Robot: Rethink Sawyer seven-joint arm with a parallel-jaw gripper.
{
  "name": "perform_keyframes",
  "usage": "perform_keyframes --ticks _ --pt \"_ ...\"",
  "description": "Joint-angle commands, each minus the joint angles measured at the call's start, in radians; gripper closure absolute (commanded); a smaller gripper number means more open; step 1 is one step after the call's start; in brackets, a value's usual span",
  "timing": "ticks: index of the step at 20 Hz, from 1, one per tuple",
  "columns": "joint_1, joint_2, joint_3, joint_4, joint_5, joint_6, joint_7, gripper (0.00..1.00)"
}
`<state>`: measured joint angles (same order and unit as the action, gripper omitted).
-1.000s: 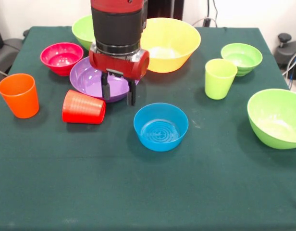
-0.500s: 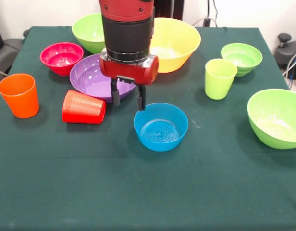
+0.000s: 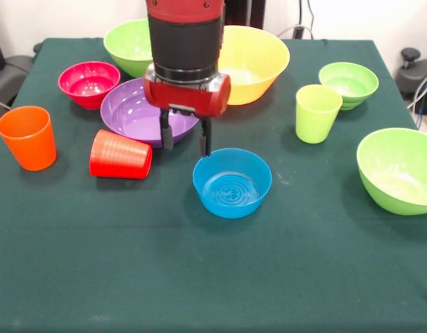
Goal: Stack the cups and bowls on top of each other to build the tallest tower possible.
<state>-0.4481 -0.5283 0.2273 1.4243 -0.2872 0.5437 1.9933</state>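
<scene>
On the green-clothed counter (image 3: 199,277), nothing stacked yet: all pieces sit apart. Gripper (image 3: 185,141) hangs between purple bowl (image 3: 127,111) and blue bowl (image 3: 232,182), jaws spread moderately, holding nothing, one finger just off the blue bowl's rim. Blue bowl is glossy, upright, ringed floor visible, mid-counter. Purple bowl is wide and shallow, partly behind the arm. Red cup (image 3: 120,155) is ribbed, lying on its side, beside the purple bowl. Orange cup (image 3: 28,137) stands upright at the left edge. Magenta bowl (image 3: 89,82) sits just beside the purple one. Yellow bowl (image 3: 254,61), largest, sits at the back, with a lime bowl (image 3: 127,43) left of it. Lime cup (image 3: 317,112) stands upright near the small lime bowl (image 3: 349,83); big lime bowl (image 3: 401,170) sits far right.
</scene>
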Motion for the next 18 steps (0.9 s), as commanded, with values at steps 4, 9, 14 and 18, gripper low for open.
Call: perform_keyframes --ticks 4,9,14,18 --pt "-0.04 -0.108 0.047 0.059 -0.07 0.16 -0.202 0.0" --pt "-0.062 -0.129 0.049 0.07 -0.082 0.176 -0.216 0.0" --pt "-0.076 -0.122 0.049 0.093 -0.098 0.14 -0.199 0.0" --pt "-0.092 -0.098 0.052 0.094 -0.111 0.108 -0.194 0.0"
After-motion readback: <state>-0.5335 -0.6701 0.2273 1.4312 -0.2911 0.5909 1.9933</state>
